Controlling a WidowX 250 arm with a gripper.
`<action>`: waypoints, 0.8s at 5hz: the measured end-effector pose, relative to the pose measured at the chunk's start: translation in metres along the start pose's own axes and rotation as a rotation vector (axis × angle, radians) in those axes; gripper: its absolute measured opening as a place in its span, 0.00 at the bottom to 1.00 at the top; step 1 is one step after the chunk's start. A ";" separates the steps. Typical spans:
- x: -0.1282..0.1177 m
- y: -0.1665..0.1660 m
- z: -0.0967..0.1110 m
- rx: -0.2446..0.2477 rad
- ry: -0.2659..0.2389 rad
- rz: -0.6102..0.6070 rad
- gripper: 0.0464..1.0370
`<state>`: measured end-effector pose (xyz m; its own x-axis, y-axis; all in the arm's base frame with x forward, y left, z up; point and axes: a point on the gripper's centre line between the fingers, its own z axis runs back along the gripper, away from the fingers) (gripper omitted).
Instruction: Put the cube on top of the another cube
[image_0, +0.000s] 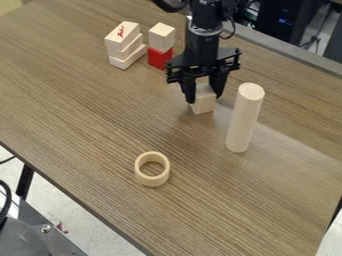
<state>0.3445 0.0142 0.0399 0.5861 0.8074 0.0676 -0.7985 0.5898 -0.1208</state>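
The black gripper (204, 97) is hanging near the view's upper middle, seemingly holding a pale wooden block (204, 106) between its fingers. Toward the upper left, a pale wooden cube (161, 36) is resting on top of a red cube (159, 58), just beside stacked pale blocks (121, 50).

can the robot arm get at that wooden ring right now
Likely yes, once its gripper leaves the pale block: the tall cylinder stands off to one side, and nothing lies on the ring.
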 end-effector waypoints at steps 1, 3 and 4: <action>0.004 0.005 0.002 -0.003 0.003 -0.029 0.52; 0.025 0.007 0.054 -0.068 -0.112 -0.235 0.52; 0.037 0.005 0.077 -0.094 -0.112 -0.329 0.52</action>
<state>0.3517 0.0486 0.1179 0.7867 0.5748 0.2252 -0.5507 0.8183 -0.1649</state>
